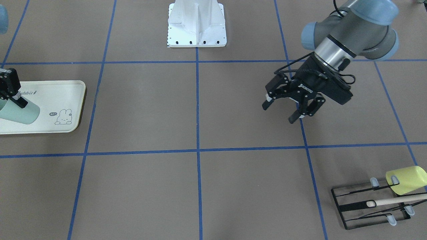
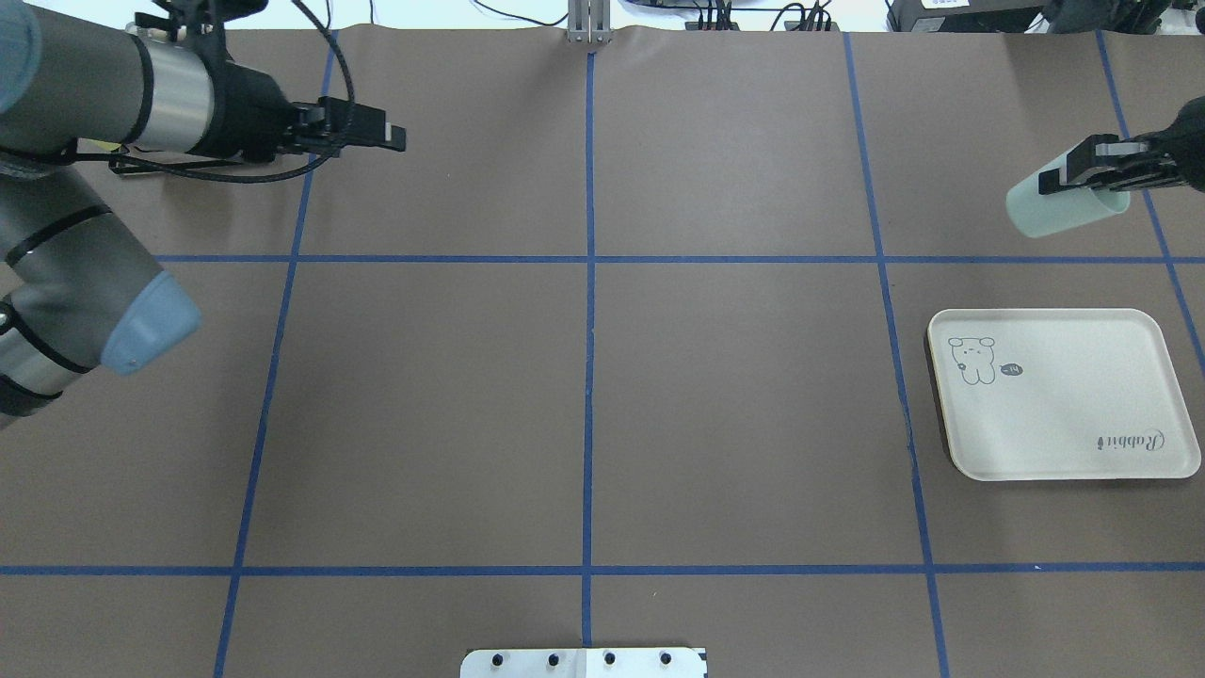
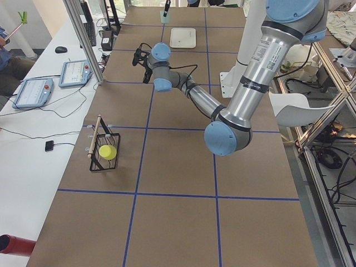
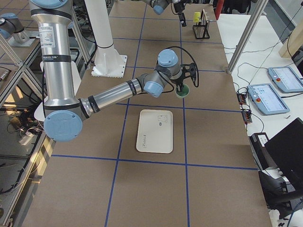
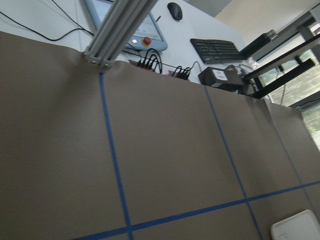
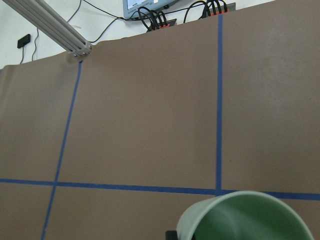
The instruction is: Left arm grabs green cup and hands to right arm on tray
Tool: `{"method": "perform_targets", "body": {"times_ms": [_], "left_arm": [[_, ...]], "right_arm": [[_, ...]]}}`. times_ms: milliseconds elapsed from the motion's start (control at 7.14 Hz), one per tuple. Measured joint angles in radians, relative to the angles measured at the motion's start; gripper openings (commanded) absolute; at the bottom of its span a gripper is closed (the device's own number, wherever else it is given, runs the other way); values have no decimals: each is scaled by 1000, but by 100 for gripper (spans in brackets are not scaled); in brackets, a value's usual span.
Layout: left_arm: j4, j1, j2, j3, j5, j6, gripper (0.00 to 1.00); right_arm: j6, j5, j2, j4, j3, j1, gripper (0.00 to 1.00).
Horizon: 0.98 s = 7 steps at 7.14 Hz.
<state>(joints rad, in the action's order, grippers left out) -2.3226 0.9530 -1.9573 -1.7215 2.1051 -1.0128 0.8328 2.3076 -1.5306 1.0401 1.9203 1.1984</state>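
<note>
The pale mint-green cup [image 1: 18, 113] is held tilted on its side in my right gripper [image 1: 14, 99], which is shut on its rim. In the front view it hangs in the air over the cream "Rabbit" tray [image 1: 50, 100]. In the overhead view the cup [image 2: 1059, 202] and right gripper [image 2: 1083, 181] show beyond the tray [image 2: 1054, 414]. The cup's open mouth [image 6: 245, 217] fills the bottom of the right wrist view. My left gripper [image 1: 281, 111] is open and empty, raised above the table, far from the cup. It also shows in the overhead view [image 2: 393, 138].
A black wire rack [image 1: 367, 205] with a yellow-green cup [image 1: 407, 180] and a wooden stick [image 1: 397, 200] lies on my left side of the table. The white robot base [image 1: 196, 25] stands at the middle edge. Blue tape lines grid the brown table.
</note>
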Motion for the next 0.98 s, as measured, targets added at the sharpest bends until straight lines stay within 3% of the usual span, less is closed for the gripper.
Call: {"method": "perform_targets", "body": {"times_ms": [420, 700, 981], "left_arm": [[141, 182, 220, 6, 140, 497, 100], [259, 303, 308, 8, 259, 662, 100], [402, 385, 378, 9, 278, 700, 100]], "right_arm": [[-355, -13, -16, 287, 1, 21, 0], [-450, -52, -40, 350, -1, 6, 0], [-467, -63, -54, 359, 0, 1, 0]]}}
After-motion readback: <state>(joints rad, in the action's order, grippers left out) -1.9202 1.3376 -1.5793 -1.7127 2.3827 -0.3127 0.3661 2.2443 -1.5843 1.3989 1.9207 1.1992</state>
